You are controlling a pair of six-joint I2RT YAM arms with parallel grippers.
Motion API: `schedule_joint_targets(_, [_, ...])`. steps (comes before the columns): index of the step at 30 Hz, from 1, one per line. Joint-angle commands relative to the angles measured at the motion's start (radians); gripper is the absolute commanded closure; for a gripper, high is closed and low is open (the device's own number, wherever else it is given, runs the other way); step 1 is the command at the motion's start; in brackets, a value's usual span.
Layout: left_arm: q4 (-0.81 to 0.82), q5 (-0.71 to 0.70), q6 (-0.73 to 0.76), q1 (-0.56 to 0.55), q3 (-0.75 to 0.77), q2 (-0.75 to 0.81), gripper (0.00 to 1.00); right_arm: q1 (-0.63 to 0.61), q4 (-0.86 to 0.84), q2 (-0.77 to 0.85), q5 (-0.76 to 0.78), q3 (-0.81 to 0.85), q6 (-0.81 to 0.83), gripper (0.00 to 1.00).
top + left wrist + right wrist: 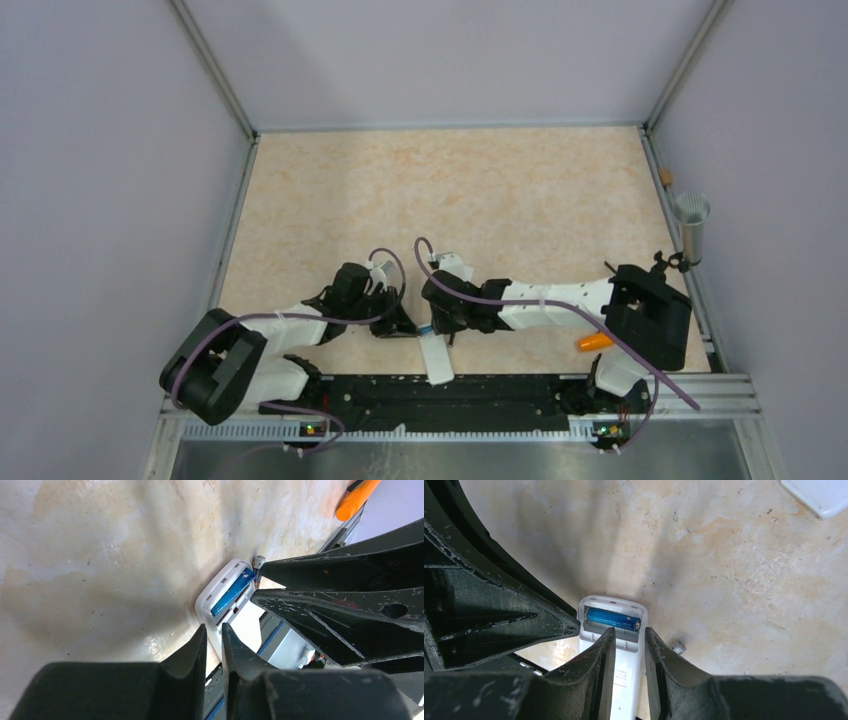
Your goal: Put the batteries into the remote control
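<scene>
The remote control [438,362] lies back up at the near table edge with its compartment uncovered [596,605]. A blue battery [613,618] [231,592] sits in the compartment. The dark battery [258,572] is on the table against the remote's side; in the right wrist view only its metal end [679,646] shows. My right gripper [630,632] [432,322] hovers open over the remote, nothing between its fingers. My left gripper [213,629] [410,325] is shut to a thin slit, its tips at the remote's long edge.
An orange tapered object [595,341] [357,500] lies near the right arm's base. A white flat piece [819,495] rests farther out on the table. A metal cylinder [690,225] stands at the right wall. The black rail [450,395] runs along the near edge.
</scene>
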State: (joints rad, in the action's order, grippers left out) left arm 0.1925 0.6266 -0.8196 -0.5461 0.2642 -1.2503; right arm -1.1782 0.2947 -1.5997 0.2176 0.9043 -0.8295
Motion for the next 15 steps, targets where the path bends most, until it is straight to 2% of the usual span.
schedule_joint_targets(1, [0.012, -0.011, 0.007, -0.005, 0.006, -0.013, 0.83, -0.014, 0.019, 0.017, 0.043, 0.049, 0.015, 0.73])
schedule_joint_targets(15, [0.021, -0.004, 0.006, -0.004, 0.009, -0.029, 0.85, -0.012, -0.019, -0.008, 0.021, 0.064, 0.027, 0.78])
